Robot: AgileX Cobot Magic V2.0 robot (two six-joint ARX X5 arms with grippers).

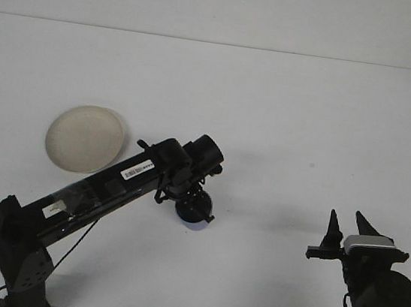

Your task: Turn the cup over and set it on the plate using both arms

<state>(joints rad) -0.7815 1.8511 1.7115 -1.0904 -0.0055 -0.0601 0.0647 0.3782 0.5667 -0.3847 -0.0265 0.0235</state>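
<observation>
A light blue cup (193, 218) sits just below the centre of the white table, mostly covered by my left gripper (191, 208). That gripper comes down on it from above and is shut on it; only the cup's lower edge shows. The cream plate (85, 138) lies on the table to the left, well apart from the cup, with nothing on it. At the bottom right my right gripper (349, 225) stands open, fingers pointing up, with nothing between them, far from the cup.
My left arm (94, 192) stretches diagonally from the bottom left corner towards the centre, passing just below the plate. The white table (308, 122) runs to a back edge near the top of the view.
</observation>
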